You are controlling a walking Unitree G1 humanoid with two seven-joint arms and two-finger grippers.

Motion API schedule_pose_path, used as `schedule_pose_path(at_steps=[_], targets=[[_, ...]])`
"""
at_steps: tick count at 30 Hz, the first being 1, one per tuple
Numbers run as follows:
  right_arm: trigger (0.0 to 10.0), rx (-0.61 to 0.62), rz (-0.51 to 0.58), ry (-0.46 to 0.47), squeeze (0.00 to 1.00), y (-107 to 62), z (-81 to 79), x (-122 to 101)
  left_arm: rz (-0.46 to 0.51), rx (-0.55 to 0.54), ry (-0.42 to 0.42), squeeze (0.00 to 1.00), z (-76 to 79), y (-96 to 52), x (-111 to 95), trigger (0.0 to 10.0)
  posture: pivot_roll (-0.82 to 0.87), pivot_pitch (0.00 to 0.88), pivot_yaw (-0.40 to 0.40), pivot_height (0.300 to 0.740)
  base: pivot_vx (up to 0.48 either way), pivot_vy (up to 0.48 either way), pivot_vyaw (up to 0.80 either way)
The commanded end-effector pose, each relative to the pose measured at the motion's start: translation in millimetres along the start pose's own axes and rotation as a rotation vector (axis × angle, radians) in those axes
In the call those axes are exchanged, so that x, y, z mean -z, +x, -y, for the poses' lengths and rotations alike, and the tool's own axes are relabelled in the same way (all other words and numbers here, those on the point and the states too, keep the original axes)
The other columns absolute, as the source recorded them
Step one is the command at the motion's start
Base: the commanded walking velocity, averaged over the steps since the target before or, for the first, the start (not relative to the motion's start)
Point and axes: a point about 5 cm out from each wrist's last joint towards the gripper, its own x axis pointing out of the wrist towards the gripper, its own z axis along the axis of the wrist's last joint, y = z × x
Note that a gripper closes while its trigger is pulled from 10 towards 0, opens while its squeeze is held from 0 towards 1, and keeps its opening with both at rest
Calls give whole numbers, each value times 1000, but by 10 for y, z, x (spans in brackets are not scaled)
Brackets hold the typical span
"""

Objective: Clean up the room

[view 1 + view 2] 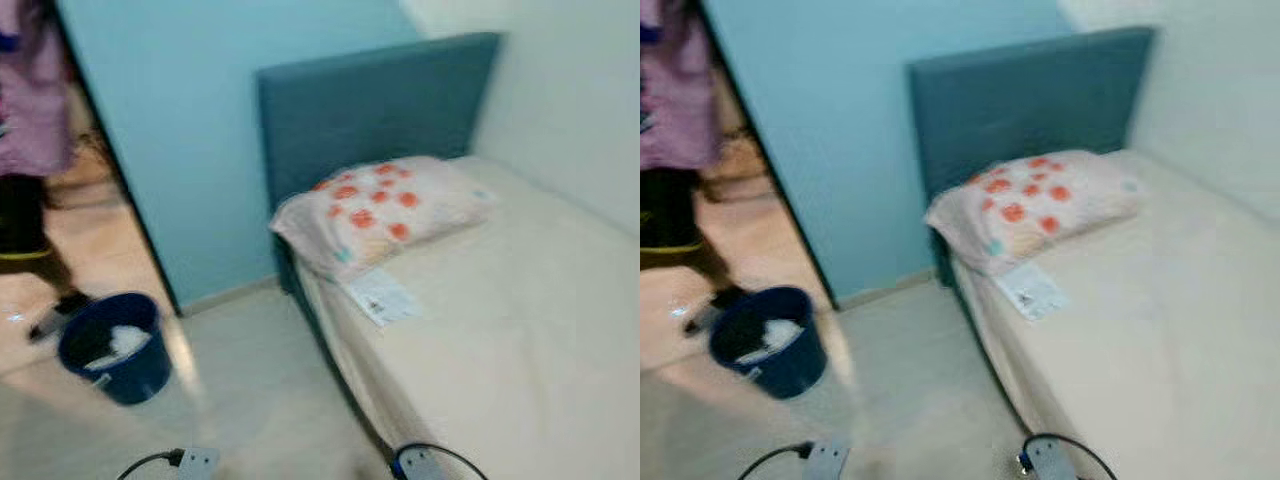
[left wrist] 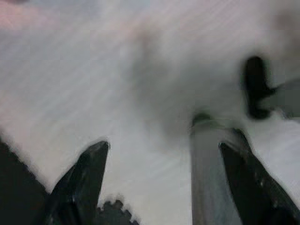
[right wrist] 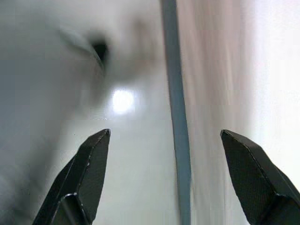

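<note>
One paper [image 1: 381, 296] flat beside pillow [image 1: 385, 210]

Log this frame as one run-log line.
scene: bedside, views blurred | left gripper: open, empty, over floor | right gripper: open, empty | white paper sheet: on bed by floral pillow | dark blue bucket: on floor

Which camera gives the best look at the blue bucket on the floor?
The left eye view: the blue bucket sits whole there, rim and white contents visible, though blurred. The right eye view shows the same bucket at a slightly different spot. The wrist views look past open fingers at blurred floor.
</note>
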Motion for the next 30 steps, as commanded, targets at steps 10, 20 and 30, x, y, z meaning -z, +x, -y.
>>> schedule_pose_path(at_steps=[10, 20, 30], targets=[[10000, 6, -28, 26, 0, -3, -5, 48, -42, 12, 9, 0, 16, -9, 92, 10000, -84, 49, -15, 740, -414, 0, -769], [10000, 18, -37, 36, 0, -5, 2, 68, -42, 20, 19, 0, 32, -9, 90, 10000, -88, 43, -8, 740, -415, 0, -769], [10000, 36, -36, 52, 0, -4, 9, 62, -30, 34, 30, 0, 33, -6, 67, 10000, -89, 40, 1, 740, -360, 0, -769]])
